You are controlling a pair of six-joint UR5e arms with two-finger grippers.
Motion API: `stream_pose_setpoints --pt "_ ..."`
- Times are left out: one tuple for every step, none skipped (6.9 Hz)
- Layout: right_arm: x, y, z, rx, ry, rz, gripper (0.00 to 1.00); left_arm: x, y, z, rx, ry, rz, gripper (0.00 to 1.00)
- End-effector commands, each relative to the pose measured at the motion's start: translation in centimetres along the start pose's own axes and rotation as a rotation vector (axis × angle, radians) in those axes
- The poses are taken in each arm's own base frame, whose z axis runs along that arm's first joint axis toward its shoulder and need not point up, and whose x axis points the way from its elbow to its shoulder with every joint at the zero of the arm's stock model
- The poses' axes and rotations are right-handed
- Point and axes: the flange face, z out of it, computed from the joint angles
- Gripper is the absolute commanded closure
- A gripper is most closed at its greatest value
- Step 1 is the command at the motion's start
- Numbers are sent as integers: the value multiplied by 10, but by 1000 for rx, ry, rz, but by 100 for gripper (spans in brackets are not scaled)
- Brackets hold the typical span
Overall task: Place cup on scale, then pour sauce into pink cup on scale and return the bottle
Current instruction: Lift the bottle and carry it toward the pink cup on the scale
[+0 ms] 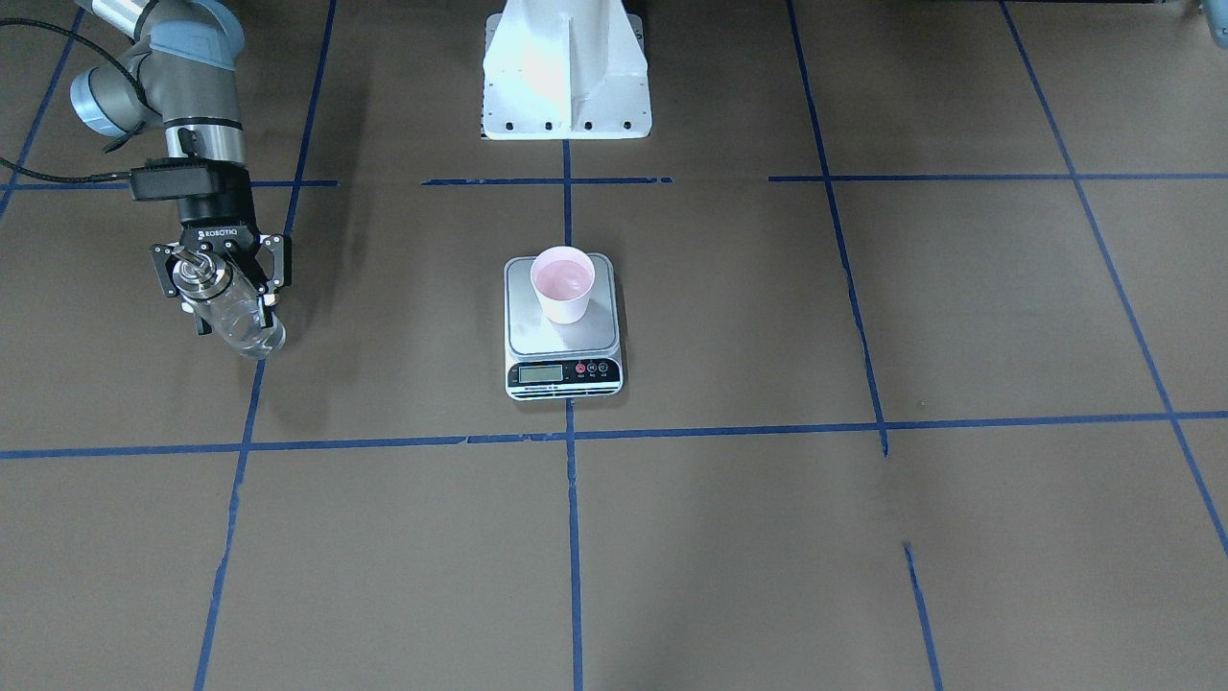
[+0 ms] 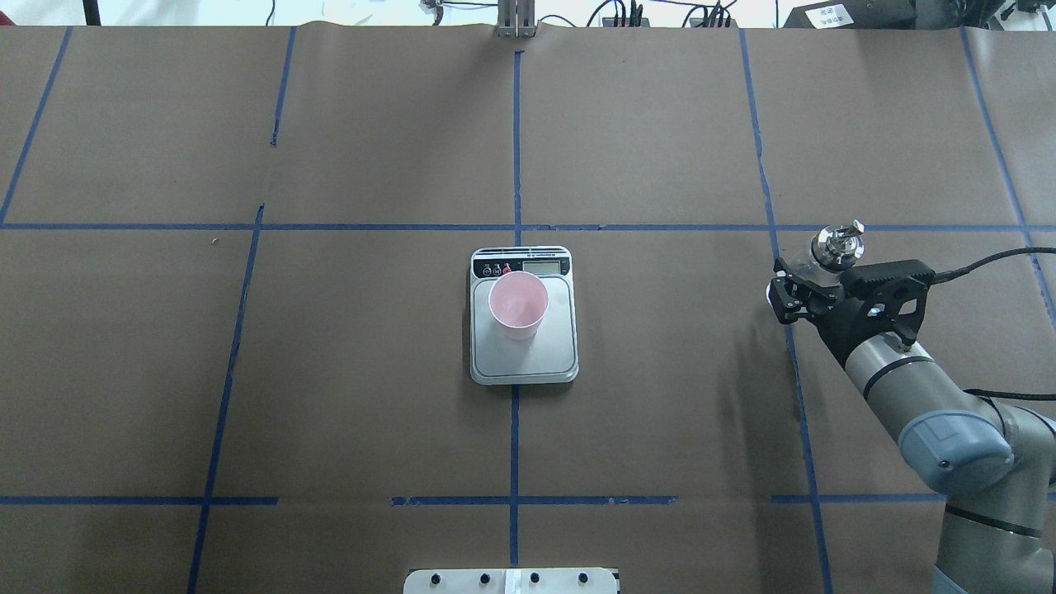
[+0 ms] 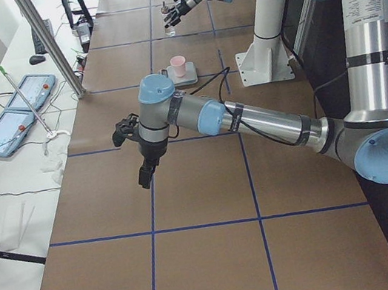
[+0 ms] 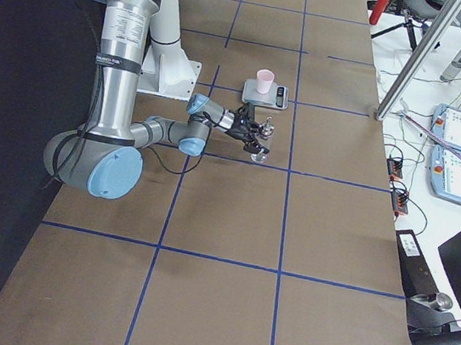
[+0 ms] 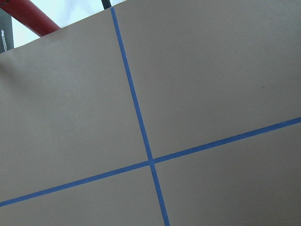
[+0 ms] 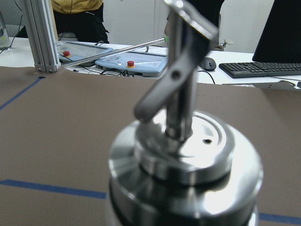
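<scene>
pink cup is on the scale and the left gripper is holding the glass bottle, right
No: the right gripper, not the left, holds the glass bottle, as the overhead view shows. The pink cup is indeed on the scale.

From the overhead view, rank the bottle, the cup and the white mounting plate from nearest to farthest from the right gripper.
1. bottle: held in the jaws of the right gripper, on the table's right side.
2. cup: on the scale at table centre, to the gripper's left.
3. white mounting plate: at the view's bottom edge, centre; farthest.
</scene>
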Motion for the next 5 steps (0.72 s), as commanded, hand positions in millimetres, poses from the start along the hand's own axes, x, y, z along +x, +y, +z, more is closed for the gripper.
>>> stream_pose_setpoints --pt "-15 -47 -17 11 15 -17 100 1 2 -2 2 0 1 0" --pt "-45 -78 -18 12 85 -62 100 -2 5 2 -7 1 -1 0" --pt "-71 -94 -18 36 82 -54 100 -5 8 8 -17 2 -6 0" --pt "-81 -97 -19 38 70 -61 100 -9 10 14 -27 3 -11 0" --pt "-100 -109 -18 66 58 -143 100 -15 13 25 -48 4 -23 0"
